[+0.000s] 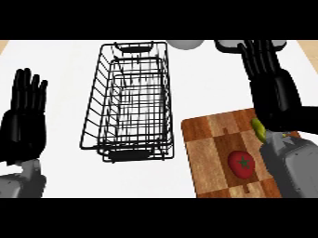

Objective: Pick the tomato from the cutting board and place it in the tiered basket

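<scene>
Haven't grabbed yet: tomato (242,163) sits on the board (210,139), my right hand (271,88) flat open, empty, past it. Next I pull back, lower, then basket (129,102).

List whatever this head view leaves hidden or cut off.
- Yellow-green thing on the cutting board: mostly behind the right hand and forearm; cannot be identified.
- Cutting board: right side covered by the right forearm, near edge cut off by the lower edge.
- Two pale things, and: cut by the top edge; the right one is partly behind the right hand's fingers.
- Tomato: fully visible.
</scene>
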Motion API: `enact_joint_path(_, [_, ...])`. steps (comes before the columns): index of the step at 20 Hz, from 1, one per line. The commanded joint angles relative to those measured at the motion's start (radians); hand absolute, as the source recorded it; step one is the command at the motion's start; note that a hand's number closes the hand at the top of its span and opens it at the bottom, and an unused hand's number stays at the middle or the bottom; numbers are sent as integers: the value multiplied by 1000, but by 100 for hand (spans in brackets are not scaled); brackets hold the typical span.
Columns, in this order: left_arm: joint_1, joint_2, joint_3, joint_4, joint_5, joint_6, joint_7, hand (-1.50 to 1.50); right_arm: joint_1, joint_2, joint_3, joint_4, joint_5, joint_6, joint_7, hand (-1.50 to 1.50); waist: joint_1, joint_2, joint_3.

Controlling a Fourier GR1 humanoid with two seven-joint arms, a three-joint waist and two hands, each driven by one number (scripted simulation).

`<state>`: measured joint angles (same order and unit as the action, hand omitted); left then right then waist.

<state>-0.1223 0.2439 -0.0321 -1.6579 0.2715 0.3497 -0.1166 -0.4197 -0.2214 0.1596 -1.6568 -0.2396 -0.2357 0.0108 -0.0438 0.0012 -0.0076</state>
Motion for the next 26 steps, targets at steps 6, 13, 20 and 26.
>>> enact_joint_path(6, [81,124,-80,110,-20,-143,162,0,129,-49,302,-244,-137,467,-125,150,18,-6,13])
enact_joint_path(13, [102,168,-73,68,39,-239,280,0,534,-175,154,-113,182,188,-304,-150,31,-4,8])
enact_joint_path(20, [151,178,-50,99,43,-279,216,0,567,-469,26,-297,386,212,-276,-150,17,-12,4])
enact_joint_path(26, [99,170,-53,80,29,-247,264,0,547,-759,36,-413,542,415,-85,-150,25,-10,1])
